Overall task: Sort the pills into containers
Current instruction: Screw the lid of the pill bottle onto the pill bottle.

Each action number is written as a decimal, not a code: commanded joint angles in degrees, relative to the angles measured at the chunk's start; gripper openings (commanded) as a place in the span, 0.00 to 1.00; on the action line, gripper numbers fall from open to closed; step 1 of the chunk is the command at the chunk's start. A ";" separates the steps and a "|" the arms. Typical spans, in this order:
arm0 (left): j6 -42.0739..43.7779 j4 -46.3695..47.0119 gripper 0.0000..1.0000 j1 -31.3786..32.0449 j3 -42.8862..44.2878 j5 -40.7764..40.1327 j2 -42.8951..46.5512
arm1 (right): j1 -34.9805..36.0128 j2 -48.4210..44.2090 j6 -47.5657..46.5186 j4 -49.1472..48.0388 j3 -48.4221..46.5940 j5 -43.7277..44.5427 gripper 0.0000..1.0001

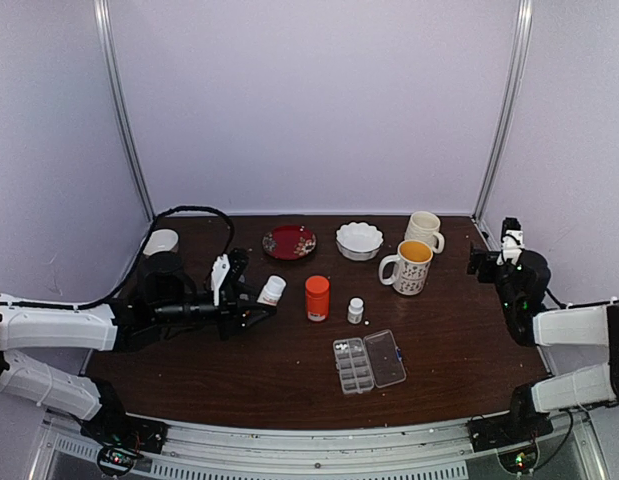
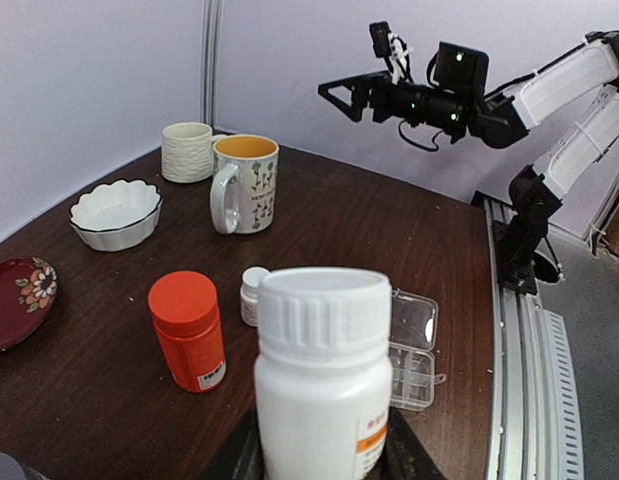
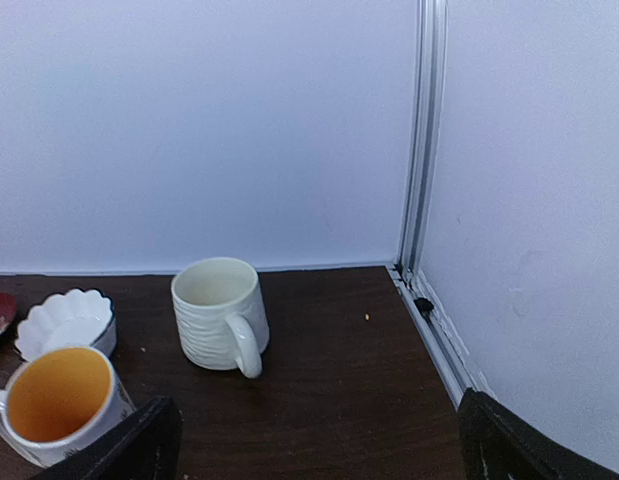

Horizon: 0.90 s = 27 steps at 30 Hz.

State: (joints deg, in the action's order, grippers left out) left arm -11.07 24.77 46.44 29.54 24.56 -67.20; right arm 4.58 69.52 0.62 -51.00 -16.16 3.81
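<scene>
My left gripper (image 1: 261, 303) is shut on a white capped bottle (image 1: 272, 290), held above the table left of centre; in the left wrist view the bottle (image 2: 324, 380) fills the space between the jaws. The clear pill box (image 1: 369, 361) lies open at the front centre, and it also shows behind the bottle in the left wrist view (image 2: 415, 350). A few whitish pills (image 1: 343, 346) lie in its far left compartment. A tiny yellow pill (image 3: 367, 317) lies on the table by the back right corner. My right gripper (image 1: 478, 262) is open, empty and raised at the right edge.
An orange bottle (image 1: 317, 297) and a small white bottle (image 1: 356, 310) stand behind the pill box. A red plate (image 1: 289, 241), a white bowl (image 1: 359, 240), a cream mug (image 1: 423, 229) and a yellow-lined mug (image 1: 410, 266) stand at the back. Walls close in behind.
</scene>
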 commanded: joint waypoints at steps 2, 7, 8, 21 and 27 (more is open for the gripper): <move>-0.19 5.33 0.09 -0.31 2.11 4.59 -2.24 | 2.21 -13.62 9.86 29.90 -11.75 -2.17 1.00; 1.10 4.30 0.09 -0.30 3.52 6.80 -4.27 | 1.74 -19.07 22.20 39.22 -13.68 -10.65 1.00; 1.44 3.72 0.09 -0.29 3.96 7.47 -4.61 | 2.06 -18.40 21.73 41.21 -15.22 -16.10 1.00; 7.39 -4.34 0.09 1.65 7.98 9.80 -7.77 | 32.31 -5.75 6.15 62.60 -34.87 -40.01 0.87; 9.16 -6.02 0.09 3.31 9.11 8.76 -7.93 | 40.43 1.40 0.45 68.67 -42.45 -41.23 0.85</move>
State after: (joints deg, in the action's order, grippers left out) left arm -4.64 19.40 48.86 36.56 33.45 -74.98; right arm 41.43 67.81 6.87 11.16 -54.24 -34.11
